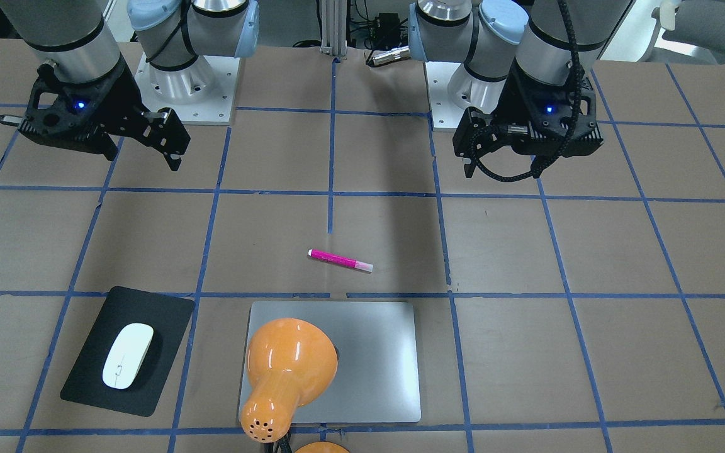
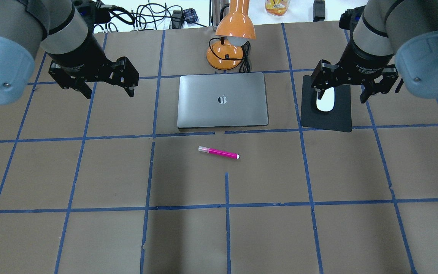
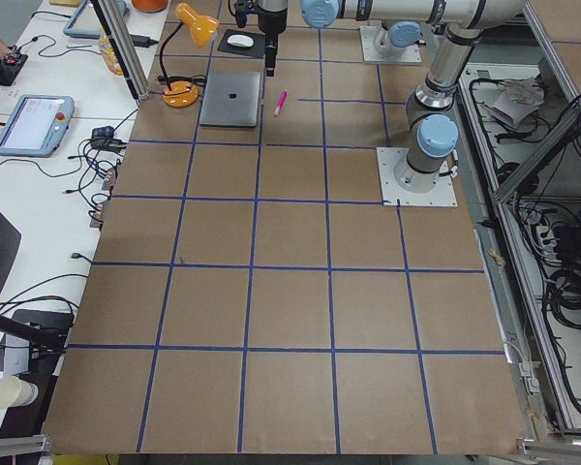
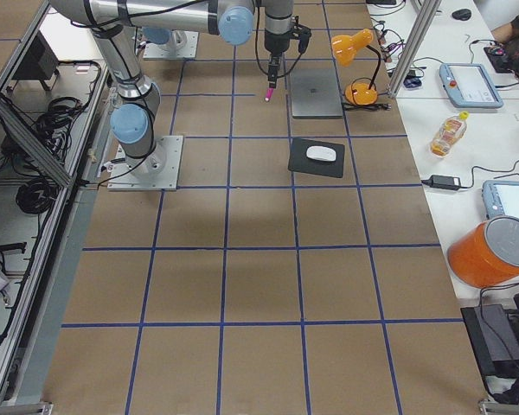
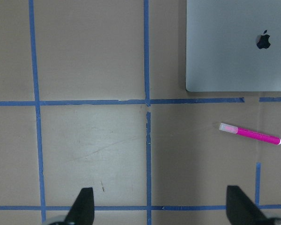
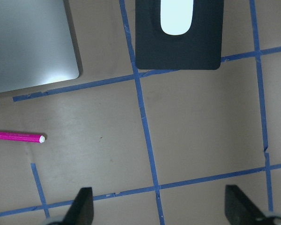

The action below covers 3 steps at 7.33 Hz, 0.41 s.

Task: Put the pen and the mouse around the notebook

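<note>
The magenta pen (image 2: 219, 152) lies flat on the table, on the robot's side of the silver notebook (image 2: 222, 100), a little apart from its edge. The white mouse (image 1: 128, 355) rests on a black pad (image 1: 167, 327) to the notebook's right as the robot sees it. My left gripper (image 2: 110, 92) hangs high above bare table to the notebook's left, open and holding nothing. My right gripper (image 2: 343, 97) is also raised and open and empty. In the overhead view it partly covers the mouse (image 2: 325, 103). The right wrist view has the mouse (image 6: 177, 16) at its top edge.
An orange desk lamp (image 2: 228, 38) stands at the notebook's far edge, its head (image 1: 284, 371) leaning over the lid. Blue tape lines grid the brown table. Cables and a bottle lie beyond the far edge.
</note>
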Available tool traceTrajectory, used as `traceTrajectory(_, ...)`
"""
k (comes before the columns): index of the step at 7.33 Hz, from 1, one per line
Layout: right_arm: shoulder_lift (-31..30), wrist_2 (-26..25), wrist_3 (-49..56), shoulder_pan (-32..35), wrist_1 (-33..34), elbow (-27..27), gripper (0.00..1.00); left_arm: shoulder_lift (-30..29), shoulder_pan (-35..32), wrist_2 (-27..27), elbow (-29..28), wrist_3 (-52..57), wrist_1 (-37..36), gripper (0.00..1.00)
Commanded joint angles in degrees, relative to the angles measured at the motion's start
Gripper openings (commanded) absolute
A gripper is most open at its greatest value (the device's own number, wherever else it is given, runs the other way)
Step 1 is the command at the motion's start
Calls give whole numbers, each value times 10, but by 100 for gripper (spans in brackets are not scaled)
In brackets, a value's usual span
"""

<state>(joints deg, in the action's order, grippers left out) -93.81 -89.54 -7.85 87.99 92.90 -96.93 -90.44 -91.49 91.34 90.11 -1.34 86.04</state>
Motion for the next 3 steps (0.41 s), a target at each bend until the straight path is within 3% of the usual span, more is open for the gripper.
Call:
traceTrajectory(1, -22, 7, 6, 1, -12, -2, 100, -3, -1, 1, -2, 0, 1, 100)
traceTrajectory(3, -25, 4, 6, 2, -14, -4, 100, -2, -2, 3, -1, 0, 1, 100)
